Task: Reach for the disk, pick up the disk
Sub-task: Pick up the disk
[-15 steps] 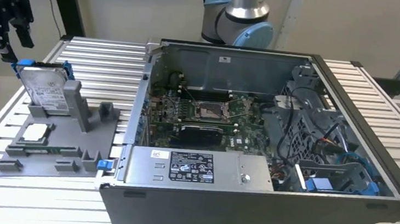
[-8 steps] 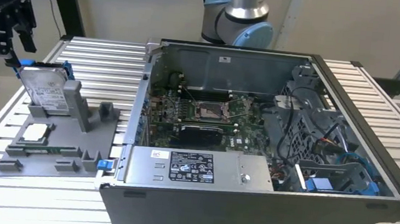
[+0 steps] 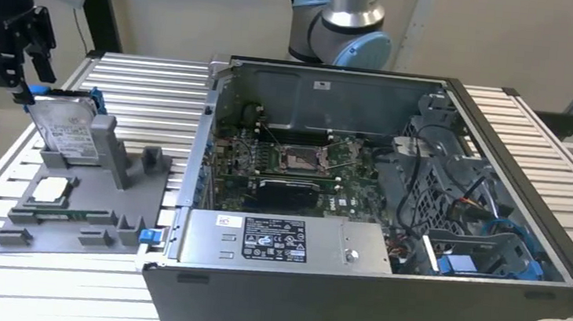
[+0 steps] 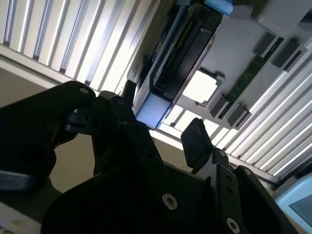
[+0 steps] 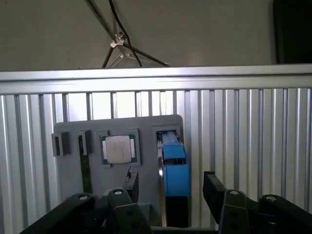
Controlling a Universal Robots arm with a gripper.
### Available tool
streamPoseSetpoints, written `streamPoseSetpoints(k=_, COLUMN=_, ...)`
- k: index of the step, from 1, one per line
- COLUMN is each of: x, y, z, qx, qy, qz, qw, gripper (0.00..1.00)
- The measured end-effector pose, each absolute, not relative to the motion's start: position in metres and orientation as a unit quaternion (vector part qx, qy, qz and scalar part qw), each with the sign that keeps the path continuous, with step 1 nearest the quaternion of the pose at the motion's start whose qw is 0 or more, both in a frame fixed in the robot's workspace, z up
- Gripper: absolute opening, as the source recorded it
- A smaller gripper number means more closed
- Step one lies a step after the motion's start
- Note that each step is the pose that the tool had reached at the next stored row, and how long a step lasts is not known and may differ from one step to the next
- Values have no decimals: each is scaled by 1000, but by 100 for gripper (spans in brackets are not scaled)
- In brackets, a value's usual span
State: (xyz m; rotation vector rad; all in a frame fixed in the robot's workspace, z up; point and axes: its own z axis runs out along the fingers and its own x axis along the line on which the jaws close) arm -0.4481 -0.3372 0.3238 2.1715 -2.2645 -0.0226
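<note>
We see the disk [image 3: 63, 127] standing on edge in a slot of the grey holder [image 3: 104, 190], near the desk [image 3: 126, 82] edge at the exterior view's left. The tool [image 3: 29, 82] hangs just above it, spread wide and holding nothing. In the first wrist view its fingers [image 5: 212, 183] flank the blue top rail. We judge the drive stiff, fairly heavy and shock-sensitive, with smooth faces, so it is best pinched across the flat sides.
</note>
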Motion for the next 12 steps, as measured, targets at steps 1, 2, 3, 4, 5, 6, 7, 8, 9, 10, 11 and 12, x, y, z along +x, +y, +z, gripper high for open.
streamPoseSetpoints(k=1, x=-448, y=-337, z=322, qx=692, qy=-722, qz=-7, qw=2, gripper=100)
streamPoseSetpoints(k=2, x=-448, y=-337, z=320, qx=692, qy=-722, qz=-7, qw=2, gripper=100)
streamPoseSetpoints(k=3, x=-448, y=-337, z=318, qx=693, qy=-721, qz=-7, qw=2, gripper=100)
streamPoseSetpoints(k=4, x=-448, y=-337, z=317, qx=693, qy=-721, qz=-7, qw=2, gripper=100)
streamPoseSetpoints(k=5, x=-448, y=-337, z=315, qx=693, qy=-721, qz=-7, qw=2, gripper=100)
streamPoseSetpoints(k=6, x=-448, y=-337, z=313, qx=694, qy=-720, qz=-7, qw=2, gripper=100)
streamPoseSetpoints(k=7, x=-448, y=-337, z=311, qx=694, qy=-720, qz=-7, qw=2, gripper=100)
streamPoseSetpoints(k=8, x=-448, y=-337, z=309, qx=694, qy=-720, qz=-7, qw=2, gripper=100)
streamPoseSetpoints(k=9, x=-448, y=-337, z=308, qx=695, qy=-719, qz=-7, qw=2, gripper=100)
streamPoseSetpoints(k=10, x=-448, y=-337, z=306, qx=695, qy=-719, qz=-7, qw=2, gripper=100)
streamPoseSetpoints(k=11, x=-448, y=-337, z=304, qx=696, qy=-718, qz=-7, qw=2, gripper=100)
streamPoseSetpoints(k=12, x=-448, y=-337, z=302, qx=696, qy=-718, qz=-7, qw=2, gripper=100)
